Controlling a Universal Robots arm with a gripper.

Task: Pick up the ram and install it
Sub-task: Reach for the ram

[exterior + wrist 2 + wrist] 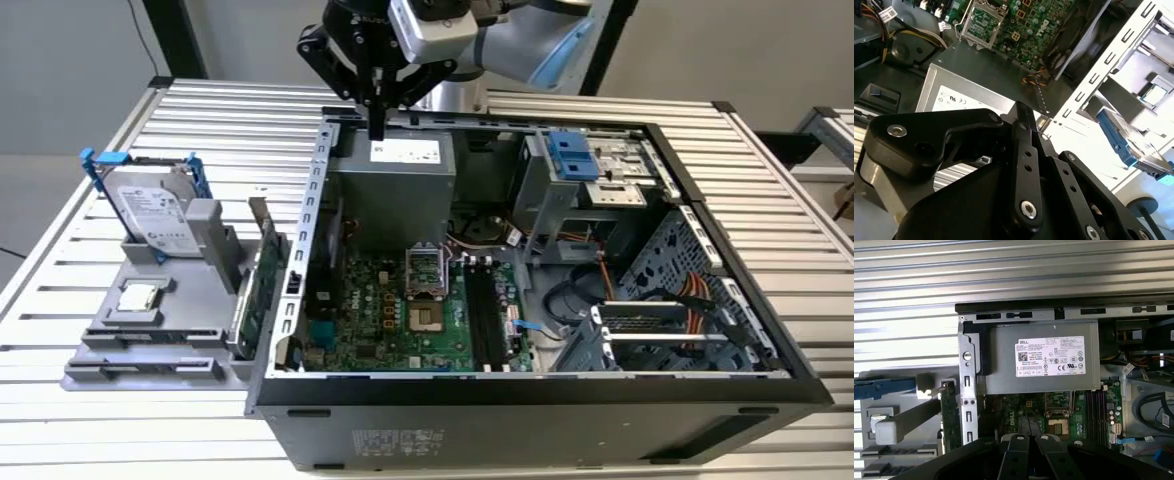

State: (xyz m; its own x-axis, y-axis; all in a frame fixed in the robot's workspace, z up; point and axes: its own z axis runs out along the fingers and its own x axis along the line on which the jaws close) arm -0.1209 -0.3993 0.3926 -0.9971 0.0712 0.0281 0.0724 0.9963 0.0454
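Note:
My gripper (378, 130) hangs over the far rim of the open computer case (315, 250), just above the grey power supply (400, 175). Its black fingers (1021, 112) point down, pressed together with nothing between them. In the first wrist view the gripper (1029, 440) is above the motherboard (1029, 415), with the memory slots (1096, 410) off to one side. These dark slots (487, 315) lie near the right edge of the board in the exterior view. The ram is hidden or out of view.
A grey parts stand (160, 335) sits at the exterior view's left. It holds a silver hard drive in a blue frame (150, 215), a processor chip (140, 297) and an upright green expansion card (267, 285). Cables and a drive cage (587, 165) crowd the case's far right.

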